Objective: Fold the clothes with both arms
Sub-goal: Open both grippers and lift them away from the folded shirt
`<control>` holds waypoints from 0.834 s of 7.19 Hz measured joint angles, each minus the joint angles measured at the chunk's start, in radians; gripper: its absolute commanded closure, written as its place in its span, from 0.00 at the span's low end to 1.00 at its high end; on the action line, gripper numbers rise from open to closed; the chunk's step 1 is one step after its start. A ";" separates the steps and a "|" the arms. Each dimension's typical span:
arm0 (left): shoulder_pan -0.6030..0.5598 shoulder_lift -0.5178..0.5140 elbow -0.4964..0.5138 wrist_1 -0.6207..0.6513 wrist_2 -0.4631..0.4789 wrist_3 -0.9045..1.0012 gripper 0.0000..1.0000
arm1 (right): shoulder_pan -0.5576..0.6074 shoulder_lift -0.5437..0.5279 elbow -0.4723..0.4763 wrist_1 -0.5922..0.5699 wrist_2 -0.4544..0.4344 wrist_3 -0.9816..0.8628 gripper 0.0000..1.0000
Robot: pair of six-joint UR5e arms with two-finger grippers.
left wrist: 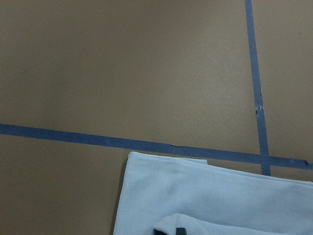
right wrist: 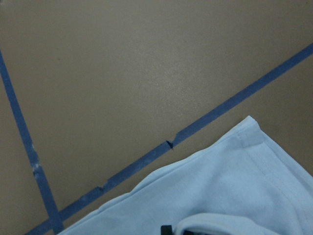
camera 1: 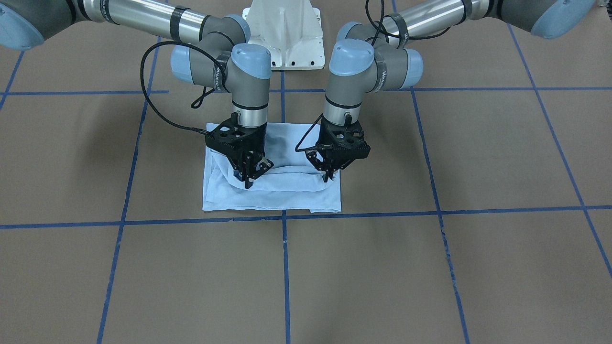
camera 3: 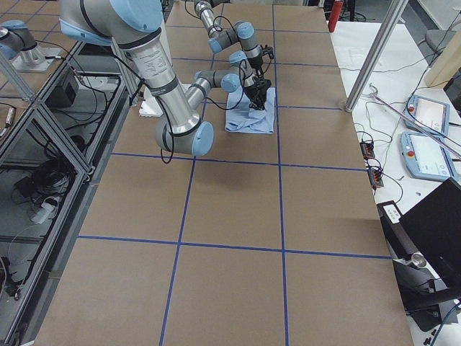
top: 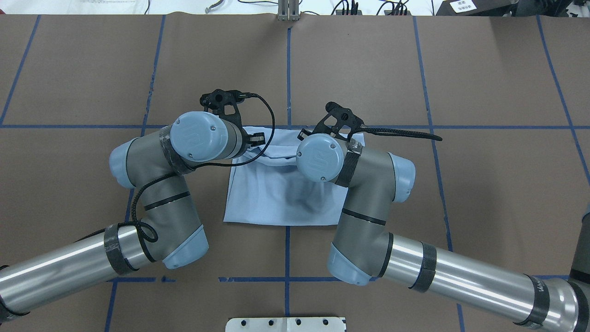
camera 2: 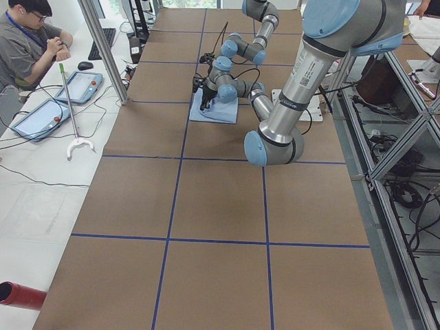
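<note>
The light blue T-shirt (camera 1: 272, 197) lies folded into a rectangle on the brown table, just behind a blue tape line. Both arms stand over it, grippers pointing down. My right gripper (camera 1: 247, 180) is shut on a raised fold of cloth at the view's left. My left gripper (camera 1: 329, 176) pinches the same fold at the view's right, and the edge sags between them. From overhead the shirt (top: 276, 198) shows between the two wrists. Each wrist view shows a shirt corner (left wrist: 161, 181) (right wrist: 244, 142) lying flat near the tape. The print and neck label are hidden.
The white pedestal base (camera 1: 284, 33) stands behind the shirt. Blue tape lines (camera 1: 287, 267) divide the brown table into squares. A person (camera 2: 27, 34) sits at a side table with tablets (camera 2: 41, 117). A red cylinder (camera 2: 17, 294) lies at that table's near end.
</note>
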 measured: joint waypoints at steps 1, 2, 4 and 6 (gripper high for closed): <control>-0.011 0.003 -0.005 -0.002 -0.003 0.056 0.00 | 0.011 0.001 0.001 0.001 0.011 -0.045 0.00; -0.041 0.007 -0.015 -0.004 -0.015 0.135 0.00 | 0.030 -0.001 0.016 0.002 0.046 -0.107 0.00; -0.128 0.033 -0.031 -0.021 -0.107 0.301 0.00 | 0.039 -0.021 0.089 -0.001 0.115 -0.244 0.00; -0.162 0.072 -0.038 -0.075 -0.155 0.358 0.00 | -0.039 -0.020 0.092 -0.003 0.064 -0.341 0.00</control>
